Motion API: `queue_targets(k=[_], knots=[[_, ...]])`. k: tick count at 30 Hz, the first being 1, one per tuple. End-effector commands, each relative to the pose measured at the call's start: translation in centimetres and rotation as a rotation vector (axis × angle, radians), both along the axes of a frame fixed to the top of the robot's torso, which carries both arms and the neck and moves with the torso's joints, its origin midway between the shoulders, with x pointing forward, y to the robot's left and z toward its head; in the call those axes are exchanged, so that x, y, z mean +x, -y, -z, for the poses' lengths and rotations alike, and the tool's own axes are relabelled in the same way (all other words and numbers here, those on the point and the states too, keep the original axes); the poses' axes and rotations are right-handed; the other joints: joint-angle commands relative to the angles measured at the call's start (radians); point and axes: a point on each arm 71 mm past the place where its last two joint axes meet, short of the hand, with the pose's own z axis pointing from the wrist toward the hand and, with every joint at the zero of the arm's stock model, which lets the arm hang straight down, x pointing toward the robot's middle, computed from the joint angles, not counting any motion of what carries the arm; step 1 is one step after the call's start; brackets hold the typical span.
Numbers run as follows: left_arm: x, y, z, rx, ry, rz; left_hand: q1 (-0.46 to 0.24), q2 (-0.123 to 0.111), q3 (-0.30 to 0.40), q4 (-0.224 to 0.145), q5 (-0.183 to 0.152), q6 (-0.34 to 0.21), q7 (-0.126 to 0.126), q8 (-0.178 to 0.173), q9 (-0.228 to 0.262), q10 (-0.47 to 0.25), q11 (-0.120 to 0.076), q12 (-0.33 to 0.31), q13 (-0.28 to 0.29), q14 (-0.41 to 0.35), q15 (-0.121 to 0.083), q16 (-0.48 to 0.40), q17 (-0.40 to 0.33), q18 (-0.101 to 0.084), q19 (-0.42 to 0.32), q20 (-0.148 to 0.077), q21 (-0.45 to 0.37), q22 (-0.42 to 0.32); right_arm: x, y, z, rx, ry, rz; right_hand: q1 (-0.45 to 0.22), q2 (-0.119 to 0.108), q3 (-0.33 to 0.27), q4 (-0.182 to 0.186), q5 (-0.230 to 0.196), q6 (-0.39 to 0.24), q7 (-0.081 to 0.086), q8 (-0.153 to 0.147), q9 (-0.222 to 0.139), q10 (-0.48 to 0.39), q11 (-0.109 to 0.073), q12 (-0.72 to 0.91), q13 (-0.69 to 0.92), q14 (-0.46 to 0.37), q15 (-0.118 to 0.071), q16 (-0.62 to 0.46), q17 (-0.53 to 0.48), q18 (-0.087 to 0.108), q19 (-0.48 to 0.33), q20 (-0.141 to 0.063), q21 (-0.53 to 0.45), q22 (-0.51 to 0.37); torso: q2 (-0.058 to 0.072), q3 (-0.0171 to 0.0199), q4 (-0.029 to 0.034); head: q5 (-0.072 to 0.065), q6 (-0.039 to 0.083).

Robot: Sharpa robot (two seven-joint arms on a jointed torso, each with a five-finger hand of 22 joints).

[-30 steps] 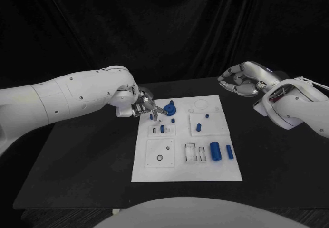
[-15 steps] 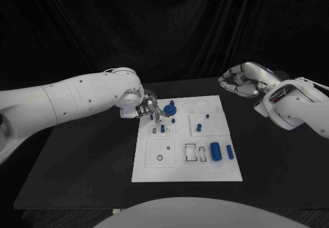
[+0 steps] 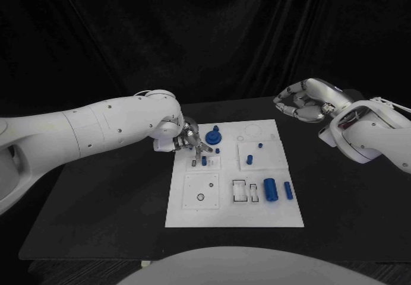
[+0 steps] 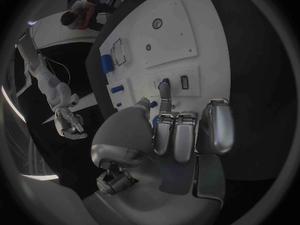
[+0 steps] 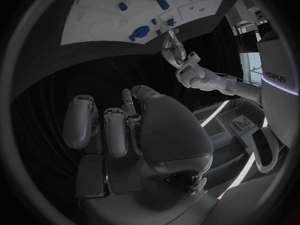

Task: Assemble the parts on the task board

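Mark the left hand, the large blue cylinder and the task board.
left hand (image 3: 190, 142), head view, on the fingers over the board.
large blue cylinder (image 3: 271, 189), head view, mid-body.
task board (image 3: 257, 217), head view, bare near edge.

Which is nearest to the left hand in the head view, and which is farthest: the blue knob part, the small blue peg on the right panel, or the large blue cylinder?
From the left hand:
1. Blue knob part, just beside the hand, at the board's far left area.
2. Small blue peg, on the right panel, mid-board.
3. Large blue cylinder, toward the board's near right side.
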Motion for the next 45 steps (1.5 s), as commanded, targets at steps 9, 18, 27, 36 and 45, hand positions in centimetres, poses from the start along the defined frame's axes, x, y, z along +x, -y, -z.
queue_targets(k=[9,18,27,36,45], knots=[[-0.1,0.1,0.4,0.010,-0.016,0.014,0.016,0.002,0.006,-0.012,0.018,-0.010,0.002,-0.013,0.000,0.104,-0.006,0.003,0.262,0.104,-0.004,0.003,0.263,-0.009,-0.011,-0.002,-0.013,0.184,0.0,0.0,0.1,-0.003,-0.011,0.008,0.008,0.002,0.006,-0.003,0.006,0.003,0.000,-0.003,-0.001,0.088,0.004,-0.005,0.233,0.062,0.010,-0.003,0.062,0.014,-0.008,0.000,-0.005,0.160,0.000,-0.0004,-0.0002,0.009,0.000],[-0.2,0.3,0.7,0.022,-0.035,0.024,0.020,0.005,0.009,-0.017,0.024,-0.027,0.009,-0.027,-0.003,0.100,0.000,-0.002,0.259,0.104,0.001,0.003,0.263,-0.005,-0.027,0.001,-0.033,0.177,0.0,0.1,0.1,-0.003,-0.011,0.011,0.008,0.002,0.006,-0.003,0.006,0.003,0.000,-0.003,-0.001,0.088,0.004,-0.005,0.233,0.062,0.010,-0.003,0.062,0.014,-0.008,0.000,-0.005,0.160,-0.001,0.0006,0.0004,0.011,0.000],[-0.1,0.5,1.2,0.014,-0.035,0.019,0.021,0.009,0.013,-0.024,0.028,-0.058,0.025,-0.067,-0.024,0.083,0.014,-0.023,0.244,0.104,0.014,0.003,0.263,0.000,-0.049,0.011,-0.058,0.170,-0.1,0.2,0.2,-0.004,-0.014,0.013,0.007,0.001,0.007,-0.004,0.006,0.005,-0.001,-0.002,0.000,0.087,0.003,-0.005,0.233,0.062,0.009,-0.004,0.062,0.014,-0.008,0.000,-0.005,0.160,-0.001,-0.0002,0.0000,0.010,0.000],[-0.1,0.7,1.4,0.004,-0.030,0.016,0.024,0.010,0.016,-0.027,0.033,-0.060,0.026,-0.073,-0.028,0.080,0.016,-0.026,0.242,0.104,0.016,0.003,0.263,0.001,-0.052,0.013,-0.061,0.170,-0.1,0.2,0.1,-0.003,-0.014,0.015,0.007,0.001,0.007,-0.004,0.006,0.005,-0.001,-0.002,0.000,0.087,0.003,-0.005,0.233,0.062,0.009,-0.004,0.062,0.014,-0.008,0.000,-0.005,0.160,0.000,-0.0011,-0.0001,0.012,0.000],[0.1,0.7,1.4,-0.009,-0.015,0.006,0.029,0.014,0.022,-0.032,0.053,-0.060,0.029,-0.082,-0.035,0.080,0.018,-0.026,0.242,0.104,0.019,0.003,0.263,0.001,-0.055,0.016,-0.064,0.169,-0.1,0.3,0.2,-0.004,-0.017,0.017,0.007,0.001,0.008,-0.005,0.006,0.004,-0.001,-0.003,-0.001,0.087,0.003,-0.006,0.232,0.062,0.009,-0.004,0.061,0.014,-0.008,0.000,-0.007,0.159,0.000,-0.0012,-0.0001,0.010,0.000]])
